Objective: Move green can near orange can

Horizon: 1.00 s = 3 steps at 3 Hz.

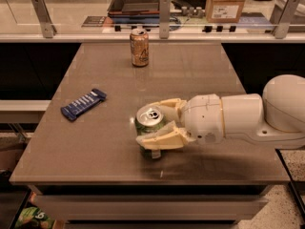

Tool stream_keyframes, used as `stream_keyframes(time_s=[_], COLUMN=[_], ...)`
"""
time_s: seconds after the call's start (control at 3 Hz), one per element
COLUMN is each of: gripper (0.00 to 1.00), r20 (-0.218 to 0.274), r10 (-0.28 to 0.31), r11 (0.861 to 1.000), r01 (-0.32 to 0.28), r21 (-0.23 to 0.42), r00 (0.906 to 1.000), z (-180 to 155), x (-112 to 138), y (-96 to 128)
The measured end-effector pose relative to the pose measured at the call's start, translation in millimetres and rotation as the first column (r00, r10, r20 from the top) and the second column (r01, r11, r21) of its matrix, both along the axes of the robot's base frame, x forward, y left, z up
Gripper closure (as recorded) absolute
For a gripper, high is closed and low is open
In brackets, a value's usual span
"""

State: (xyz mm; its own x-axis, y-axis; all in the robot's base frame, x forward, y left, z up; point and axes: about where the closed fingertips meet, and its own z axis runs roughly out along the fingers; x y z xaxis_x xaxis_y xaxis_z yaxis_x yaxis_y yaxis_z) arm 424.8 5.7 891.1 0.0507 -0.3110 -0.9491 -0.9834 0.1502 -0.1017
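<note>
Green can (148,122): stands upright near front of table (214,80), pinched on both sides by gripper (145,123) reaching in from right. Orange can (139,46): stands well apart, at far edge. Blue packet (83,104): lies left.

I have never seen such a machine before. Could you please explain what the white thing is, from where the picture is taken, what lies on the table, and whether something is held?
The white thing is a robot arm, reaching in from the right side of the picture. At its end is a two-finger claw. There is only one camera. It looks down on the brown table from its near side, and where it is mounted is not known. The claw is closed on a green can near the front of the table, one finger on each side. An orange can stands upright at the far edge, well apart from it. A blue packet lies flat on the left.
</note>
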Motion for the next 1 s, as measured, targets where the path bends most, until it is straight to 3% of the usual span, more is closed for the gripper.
stream_keyframes(time_s=[0.33, 0.67, 1.0], gripper=[1.0, 1.0, 1.0], r20=[0.003, 0.003, 0.003], r10=[0.003, 0.003, -0.013], r11=[1.0, 1.0, 1.0], r01=[-0.003, -0.003, 0.013], r21=[-0.002, -0.002, -0.008], r00=[1.0, 1.0, 0.9999], z=[1, 1, 18], x=[-1, -1, 15], y=[2, 2, -10])
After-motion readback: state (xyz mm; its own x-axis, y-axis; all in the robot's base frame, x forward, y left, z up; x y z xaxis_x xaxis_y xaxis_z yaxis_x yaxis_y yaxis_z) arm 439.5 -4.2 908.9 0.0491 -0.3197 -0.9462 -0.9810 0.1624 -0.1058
